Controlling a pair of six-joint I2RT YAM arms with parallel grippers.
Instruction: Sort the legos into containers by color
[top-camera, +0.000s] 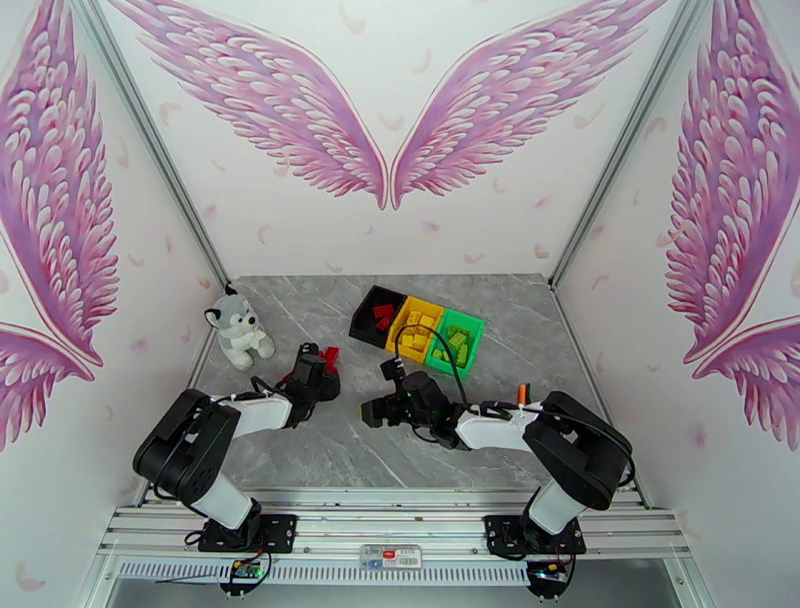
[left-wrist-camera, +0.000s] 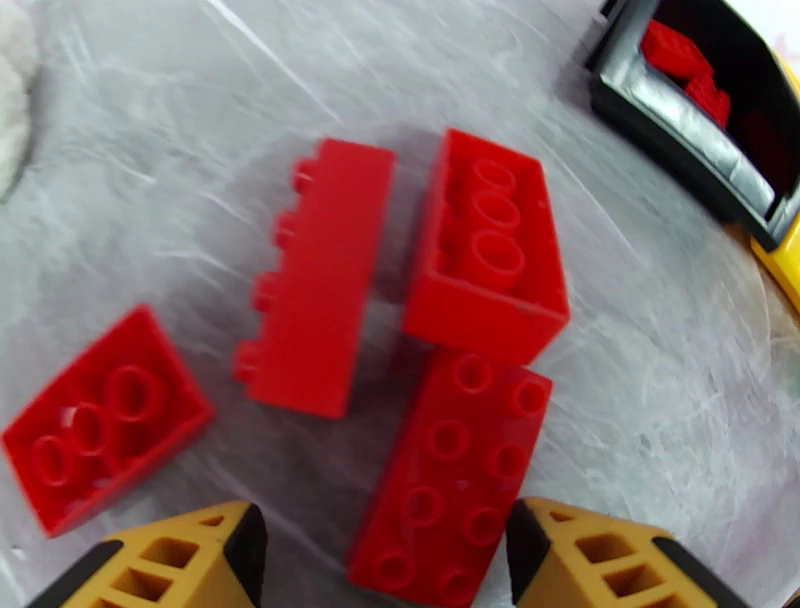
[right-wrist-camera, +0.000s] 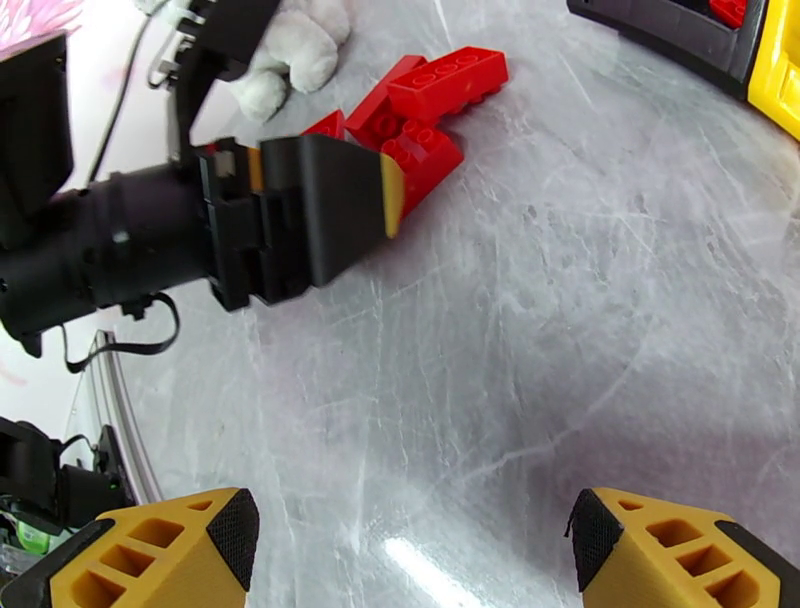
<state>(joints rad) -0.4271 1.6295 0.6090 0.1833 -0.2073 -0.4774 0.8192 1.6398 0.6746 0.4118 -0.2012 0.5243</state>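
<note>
a plush grey-white toy animal (top-camera: 238, 335) sits by the table's left edge, towards the far-left corner. near it, left of the middle of the grey marble-patterned table (top-camera: 520, 300), four glossy red studded plastic bricks (left-wrist-camera: 320, 280) lie close together. the studs-up brick (left-wrist-camera: 455, 470) lies between the parted fingers of the left claw (left-wrist-camera: 382, 545), unclamped. towards the far edge stand three joined bins: black bin (top-camera: 360, 312) with red pieces, yellow bin (top-camera: 428, 303), green bin (top-camera: 478, 345). the right claw (right-wrist-camera: 410, 540) gapes wide over bare marble.
</note>
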